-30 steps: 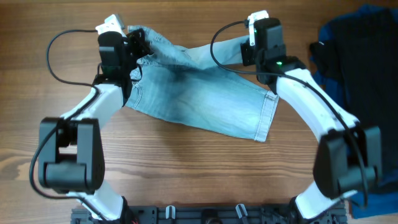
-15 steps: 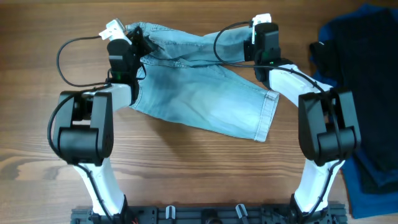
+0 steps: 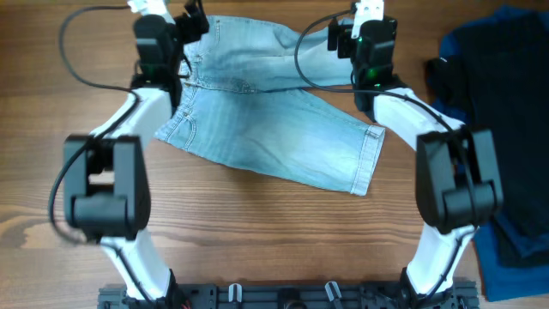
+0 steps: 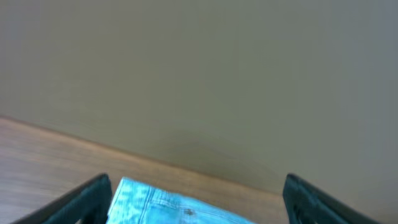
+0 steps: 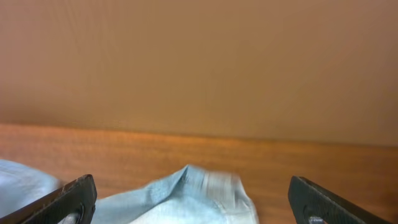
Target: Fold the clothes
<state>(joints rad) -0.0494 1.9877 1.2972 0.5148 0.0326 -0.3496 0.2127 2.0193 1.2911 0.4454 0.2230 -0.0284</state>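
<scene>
Even, soft light from above, faint shadows on the tabletop [image 3: 257,232], left arm [image 3: 96,193] motion-smeared at the frame's left, shorts [image 4: 168,204] hazy in both wrist views

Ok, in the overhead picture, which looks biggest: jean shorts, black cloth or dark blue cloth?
jean shorts
black cloth, nearly alike, cut off at edge
dark blue cloth, mostly covered

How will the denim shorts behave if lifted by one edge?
Probably floppy: the denim shorts lie flat with soft creases near the top. They would likely sag, not hold shape. Sliding seems unlikely: matte cloth on a wooden table.
</scene>
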